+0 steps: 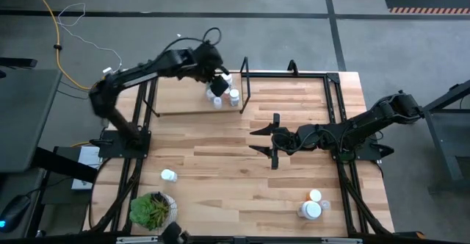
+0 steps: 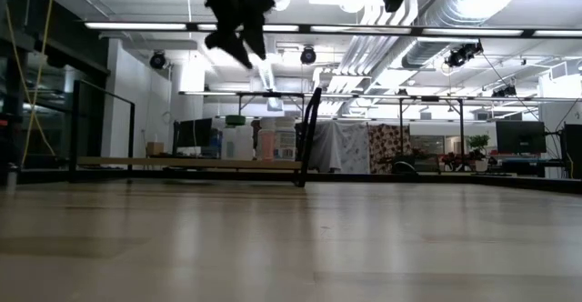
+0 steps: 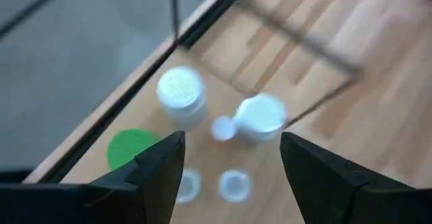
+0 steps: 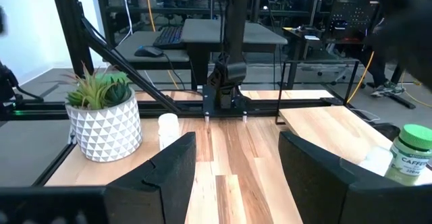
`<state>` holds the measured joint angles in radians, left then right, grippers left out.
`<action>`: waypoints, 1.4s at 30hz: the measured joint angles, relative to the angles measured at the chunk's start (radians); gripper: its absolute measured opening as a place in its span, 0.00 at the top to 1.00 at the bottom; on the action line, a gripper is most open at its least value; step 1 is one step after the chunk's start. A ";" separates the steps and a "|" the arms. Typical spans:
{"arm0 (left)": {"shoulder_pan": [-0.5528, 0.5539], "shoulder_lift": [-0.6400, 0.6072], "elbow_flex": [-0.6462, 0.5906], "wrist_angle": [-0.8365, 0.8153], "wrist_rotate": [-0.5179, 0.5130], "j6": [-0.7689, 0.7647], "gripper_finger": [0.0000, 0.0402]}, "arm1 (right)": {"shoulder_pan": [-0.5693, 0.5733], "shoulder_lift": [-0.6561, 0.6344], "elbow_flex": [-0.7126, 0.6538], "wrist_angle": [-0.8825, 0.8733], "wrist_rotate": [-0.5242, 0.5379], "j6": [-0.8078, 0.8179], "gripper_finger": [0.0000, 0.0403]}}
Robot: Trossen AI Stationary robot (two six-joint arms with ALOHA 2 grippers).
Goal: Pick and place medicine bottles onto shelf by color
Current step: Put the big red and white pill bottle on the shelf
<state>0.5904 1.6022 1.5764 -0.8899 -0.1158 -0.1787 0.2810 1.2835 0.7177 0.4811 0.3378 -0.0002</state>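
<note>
Both dark fingers [image 3: 158, 166] of my left pincer [image 1: 218, 87] fill the close edge of my left wrist view, spread apart with nothing between them. I hang over the right end of the shelf [image 1: 183, 106], a light-wood plank in a thin black rod frame at the far left of the table [image 1: 294, 170].

Below me on that plank stand white medicine bottles: one white-capped bottle [image 3: 180, 92], a second white bottle [image 3: 260, 114] just beside it, and two smaller white caps [image 3: 234, 184] nearer my fingers. A green cap [image 3: 128, 146] shows partly behind my one finger. From above, the white bottles [image 1: 233, 96] cluster at the shelf's right end.

My right pincer [image 1: 263, 140] waits above the middle of the table, its fingers parted and holding nothing.

Off the shelf, a small white bottle [image 1: 169, 175] lies on the near left of the table, close to the potted plant [image 1: 152, 209]. Two more bottles [image 1: 311, 207] sit near the right front edge; my right wrist view shows the shelf's green-capped bottle [image 4: 412, 154].
</note>
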 joint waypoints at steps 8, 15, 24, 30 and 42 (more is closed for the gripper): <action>-0.184 -0.424 -0.448 0.404 0.001 -0.012 0.42 | 0.000 0.000 0.000 -0.006 0.000 0.000 0.49; -0.455 -0.742 -0.904 0.881 -0.042 -0.064 0.42 | 0.000 0.000 0.000 0.001 0.000 0.000 0.49; -0.758 -0.851 -1.227 1.351 -0.189 0.003 0.42 | 0.000 0.000 0.000 0.001 0.000 0.000 0.49; -0.797 -0.850 -1.233 1.371 -0.229 0.052 0.42 | 0.000 0.000 0.000 0.001 0.000 0.000 0.49; -0.796 -0.850 -1.233 1.384 -0.217 0.085 0.42 | 0.116 0.035 0.324 -0.962 0.050 0.601 0.49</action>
<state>-0.2058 0.7525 0.3431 0.4943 -0.3332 -0.0936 0.3967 1.3184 1.0419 -0.4811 0.3878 0.6012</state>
